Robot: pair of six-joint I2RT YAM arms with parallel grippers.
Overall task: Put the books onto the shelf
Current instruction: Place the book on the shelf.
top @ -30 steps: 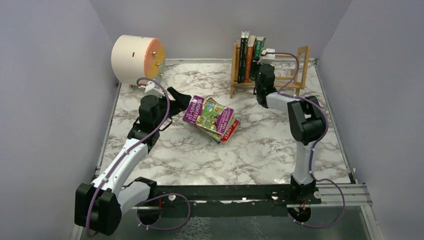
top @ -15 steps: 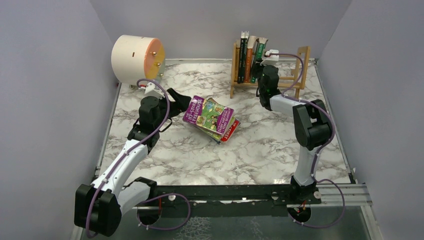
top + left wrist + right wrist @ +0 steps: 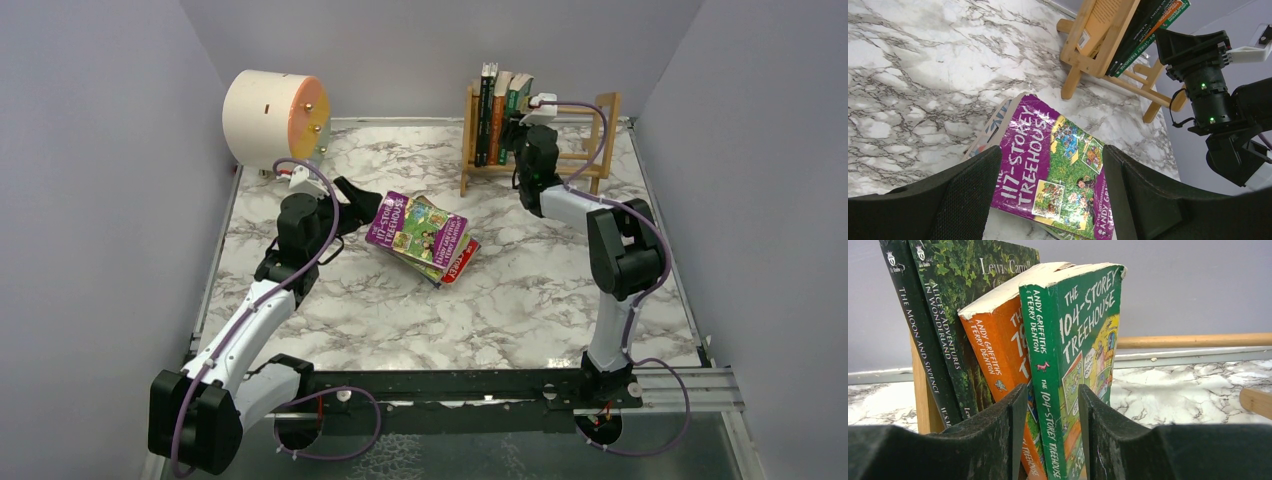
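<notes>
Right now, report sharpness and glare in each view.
Top view: even light, pile sharp. Left wrist: sheen on the purple book, title legible. Right wrist: green book crisp; pincer fingers dark.

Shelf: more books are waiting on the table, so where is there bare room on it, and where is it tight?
The shelf is bare on its right, between the green book and the right end frame. The left end is crowded: four books standing together, the right gripper straddling the green one.
</notes>
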